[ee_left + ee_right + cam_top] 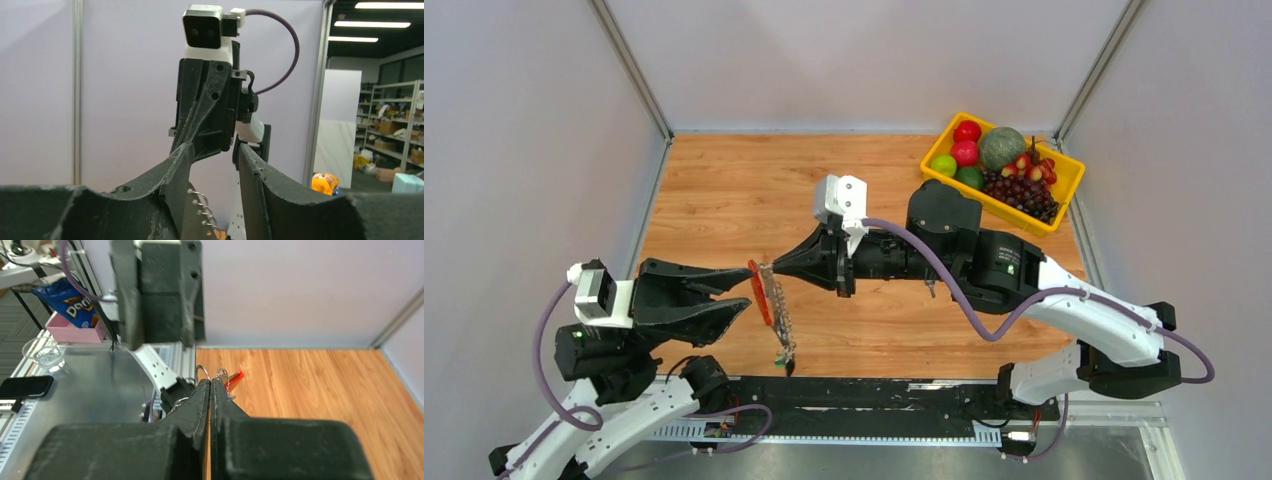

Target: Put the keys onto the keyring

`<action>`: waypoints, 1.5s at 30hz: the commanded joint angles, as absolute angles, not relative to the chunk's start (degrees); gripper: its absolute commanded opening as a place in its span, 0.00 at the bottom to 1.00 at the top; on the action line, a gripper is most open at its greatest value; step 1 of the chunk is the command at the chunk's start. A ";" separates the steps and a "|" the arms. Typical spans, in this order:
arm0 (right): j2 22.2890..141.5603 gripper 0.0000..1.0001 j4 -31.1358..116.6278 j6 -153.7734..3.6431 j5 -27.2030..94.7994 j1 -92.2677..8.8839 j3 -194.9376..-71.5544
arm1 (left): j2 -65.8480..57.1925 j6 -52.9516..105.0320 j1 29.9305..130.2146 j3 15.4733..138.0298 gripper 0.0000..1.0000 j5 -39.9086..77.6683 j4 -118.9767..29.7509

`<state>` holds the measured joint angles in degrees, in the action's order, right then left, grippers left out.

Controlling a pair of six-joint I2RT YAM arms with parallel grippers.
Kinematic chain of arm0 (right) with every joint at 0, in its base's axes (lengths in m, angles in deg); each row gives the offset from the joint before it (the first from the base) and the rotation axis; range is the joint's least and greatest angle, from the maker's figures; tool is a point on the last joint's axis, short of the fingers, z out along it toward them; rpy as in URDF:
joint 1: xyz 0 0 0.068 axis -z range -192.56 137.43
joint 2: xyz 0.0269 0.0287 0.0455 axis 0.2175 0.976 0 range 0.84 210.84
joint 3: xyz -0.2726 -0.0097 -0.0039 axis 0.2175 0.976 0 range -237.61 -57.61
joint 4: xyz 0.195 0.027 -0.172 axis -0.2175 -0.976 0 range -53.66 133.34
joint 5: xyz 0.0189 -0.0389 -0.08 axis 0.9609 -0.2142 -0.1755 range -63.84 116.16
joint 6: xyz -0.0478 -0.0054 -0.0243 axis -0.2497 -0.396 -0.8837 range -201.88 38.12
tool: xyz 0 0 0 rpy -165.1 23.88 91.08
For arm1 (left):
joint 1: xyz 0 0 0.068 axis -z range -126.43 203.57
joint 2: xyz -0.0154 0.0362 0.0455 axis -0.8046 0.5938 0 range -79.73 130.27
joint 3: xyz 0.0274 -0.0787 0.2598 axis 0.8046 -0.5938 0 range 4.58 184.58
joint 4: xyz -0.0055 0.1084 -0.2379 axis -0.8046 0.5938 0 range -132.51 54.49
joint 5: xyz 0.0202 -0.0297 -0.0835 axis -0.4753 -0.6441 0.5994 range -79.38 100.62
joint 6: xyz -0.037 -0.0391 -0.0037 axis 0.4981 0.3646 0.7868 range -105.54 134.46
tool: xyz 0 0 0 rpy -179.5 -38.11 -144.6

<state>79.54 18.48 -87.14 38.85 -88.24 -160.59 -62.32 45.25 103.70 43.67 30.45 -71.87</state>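
The keyring (pixel 774 298) is held up off the table, over its near left part. It is a grey strip with a bright red curved part (pixel 757 290) along its left side, and it hangs at a slant with the top end farther from the near edge. Small wire loops (pixel 202 372) stand along it. The right gripper (pixel 210 382) pinches its top end, fingers pressed together. The keys (pixel 784 350) dangle at the lower end, silvery, with a dark head lowest. They are too small to count.

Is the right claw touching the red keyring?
Touching: the right wrist view shows the right gripper shut on the keyring, its wire loops poking out at the tip.
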 commanded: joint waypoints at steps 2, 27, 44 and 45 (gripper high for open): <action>75.98 0.00 9.27 -84.45 40.23 -85.40 -159.72 | -63.20 38.04 103.84 52.34 0.50 32.07 -44.91; 74.64 0.00 -2.94 -84.10 47.72 -84.06 -151.96 | -39.92 27.57 103.84 78.53 0.43 40.66 3.52; 77.72 0.00 -0.20 -82.95 54.75 -82.05 -152.64 | -38.67 22.48 103.79 76.08 0.42 47.69 5.89; 77.94 0.00 -0.18 -82.89 54.95 -82.00 -152.82 | -38.68 22.25 103.82 75.93 0.42 47.70 5.73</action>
<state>77.42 -3.73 -84.08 51.70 -82.37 -150.58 -39.22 24.72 103.75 76.70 46.61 5.70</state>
